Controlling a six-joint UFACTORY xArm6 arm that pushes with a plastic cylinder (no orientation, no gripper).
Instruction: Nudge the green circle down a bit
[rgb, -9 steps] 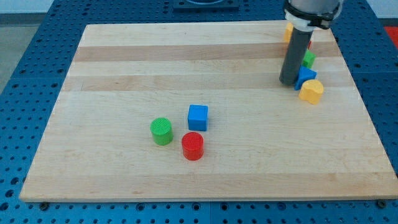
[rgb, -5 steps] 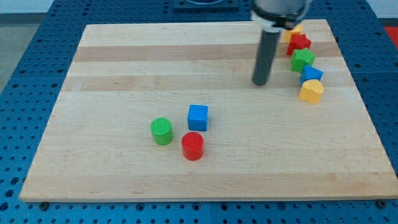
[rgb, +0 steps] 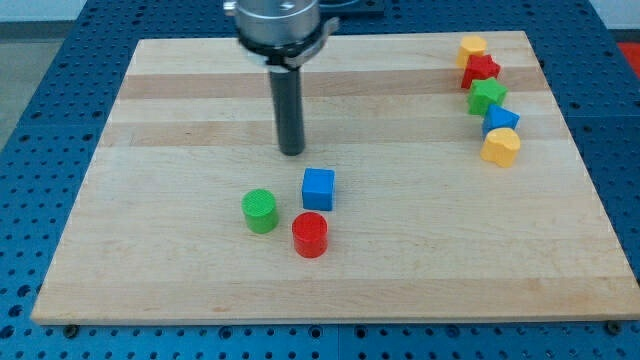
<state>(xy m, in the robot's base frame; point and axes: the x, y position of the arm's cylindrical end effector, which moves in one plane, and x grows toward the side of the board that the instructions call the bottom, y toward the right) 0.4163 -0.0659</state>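
Note:
The green circle (rgb: 260, 211) lies on the wooden board (rgb: 150, 150), left of centre and toward the view's bottom. A blue cube (rgb: 318, 188) sits just to its upper right and a red circle (rgb: 310, 235) to its lower right. My tip (rgb: 292, 152) stands above these blocks, up and to the right of the green circle and just up-left of the blue cube, touching neither.
A line of blocks runs down the board's top right: a yellow block (rgb: 472, 47), a red star (rgb: 482, 69), a green block (rgb: 488, 97), a blue block (rgb: 500, 120) and a yellow heart (rgb: 500, 147).
My tip has swept from beside the right-hand line of blocks leftward across the board to a spot above the blue cube. Only the blue block in the right-hand line has moved, slightly right and up.

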